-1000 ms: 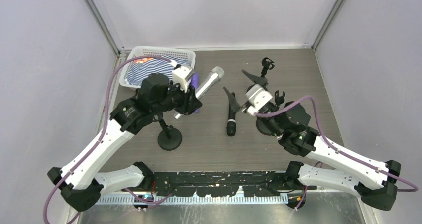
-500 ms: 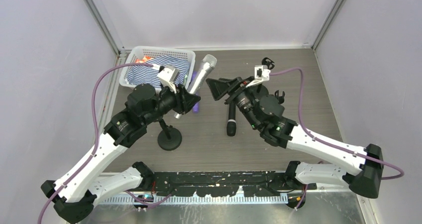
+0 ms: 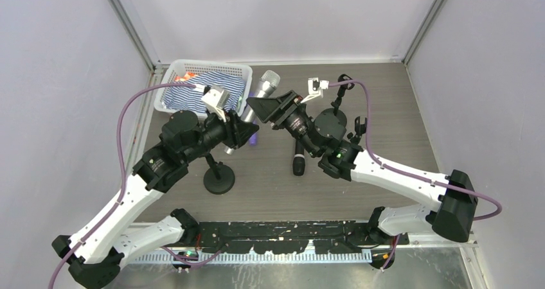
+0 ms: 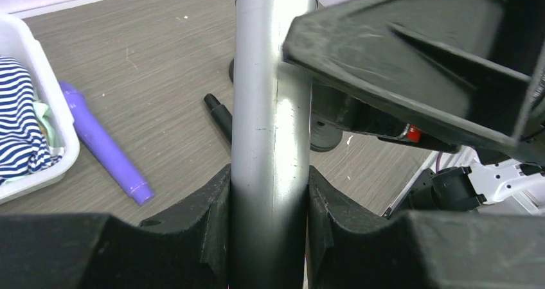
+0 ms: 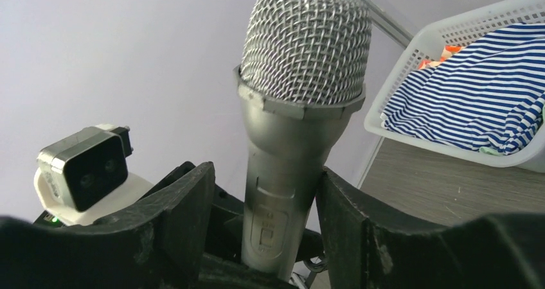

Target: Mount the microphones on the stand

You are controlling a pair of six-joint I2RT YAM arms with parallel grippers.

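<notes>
Counting 1 white plastic mesh basket [image 3: 205, 64] | 3 black round-footed stands [image 3: 218, 181], upright | 2 mics: silver mesh-headed microphone [image 5: 302, 45] aloft, clamped in left gripper [image 4: 270, 192], right gripper [image 5: 267, 186] spread around its neck; black microphone [image 3: 298, 160] flat on table [image 3: 398, 96] | 1 purple cylinder [image 4: 106, 151]

Layout on the surface [image 3: 276, 192]
Lying microphone [image 3: 298, 157] at centre; one stand [image 3: 218, 180] at its 8 o'clock, basket [image 3: 205, 63] at 10 o'clock, raised microphone [image 3: 267, 83] at 11 o'clock.

Left arm [image 3: 138, 186] reaches toward 1 o'clock, left gripper [image 3: 243, 130] clamped on microphone [image 3: 263, 88]. Right arm [image 3: 392, 173] points to 10 o'clock, right gripper [image 3: 265, 111] spread wide, straddling it.
</notes>
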